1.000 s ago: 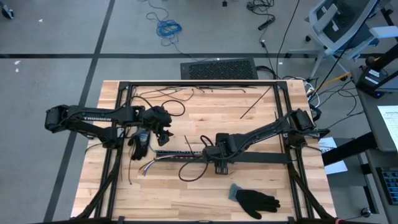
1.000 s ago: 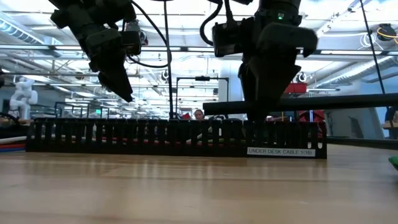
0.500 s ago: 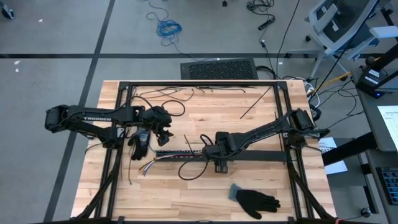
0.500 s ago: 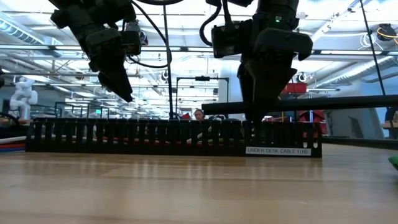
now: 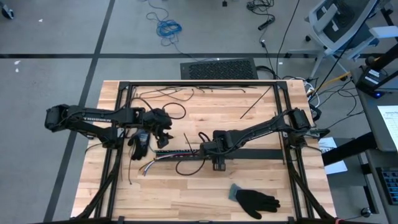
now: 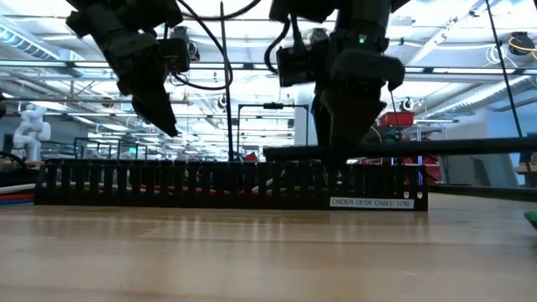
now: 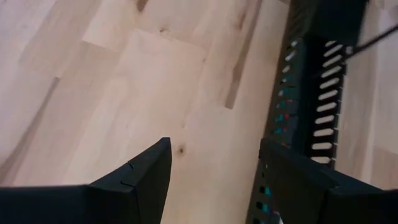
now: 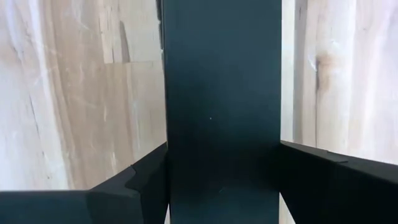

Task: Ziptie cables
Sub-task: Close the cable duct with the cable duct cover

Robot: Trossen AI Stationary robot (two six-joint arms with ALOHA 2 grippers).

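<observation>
High view: the left arm point(image 5: 93, 118) reaches in over the table point(image 5: 205, 186), its jaws released and empty, hanging above the left end of the black slotted strip point(image 5: 180, 151). In the left wrist view its fingers point(image 7: 134, 180) stand apart over bare wood just beside the strip. The cables point(image 5: 149, 167) lie along the strip, their coloured ends spilling onto the table past its left end. The right arm point(image 5: 261, 132) stretches to the strip's right end, its jaws grasping a flat black bar point(image 5: 261, 157) that runs rightward. A black glove point(image 5: 255, 200) lies near the table's front edge.
</observation>
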